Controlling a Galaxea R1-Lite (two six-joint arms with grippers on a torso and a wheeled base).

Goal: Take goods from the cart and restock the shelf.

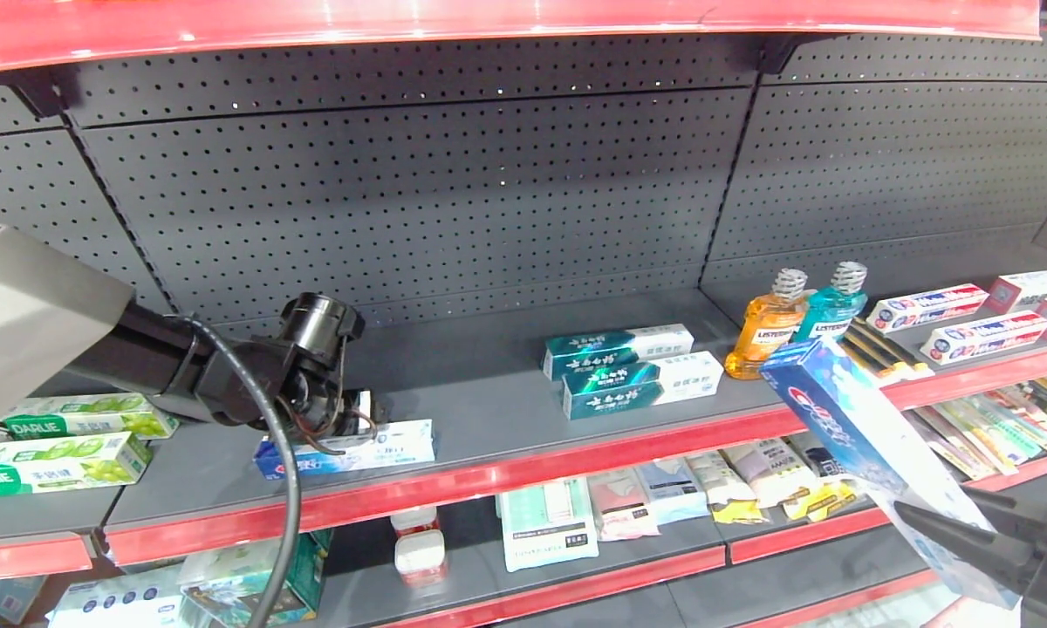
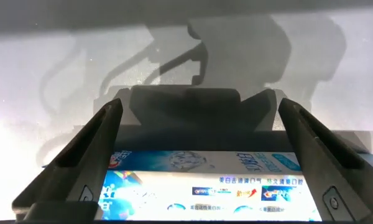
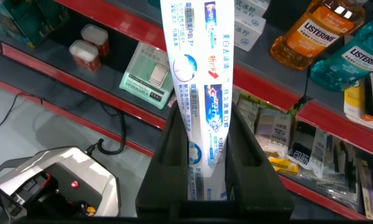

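A blue-and-white toothpaste box (image 1: 388, 446) lies flat near the front edge of the grey shelf (image 1: 489, 401). My left gripper (image 1: 338, 426) hovers just over its middle. In the left wrist view that gripper (image 2: 200, 107) is open, with the box (image 2: 205, 180) lying between its spread fingers (image 2: 81, 168). At the lower right my right gripper (image 1: 951, 523) is shut on the lower end of a long blue toothpaste box (image 1: 846, 410), held tilted in the air in front of the shelf. The right wrist view shows that gripper (image 3: 206, 155) with the box (image 3: 196, 62) sticking out past its jaws.
Green toothpaste boxes (image 1: 61, 440) lie at the shelf's left, two teal boxes (image 1: 632, 371) in the middle. An orange mouthwash bottle (image 1: 763, 331), a teal one (image 1: 831, 310) and red-white boxes (image 1: 968, 327) stand to the right. Bare shelf lies between the groups. Lower shelves (image 1: 628, 558) hold packets.
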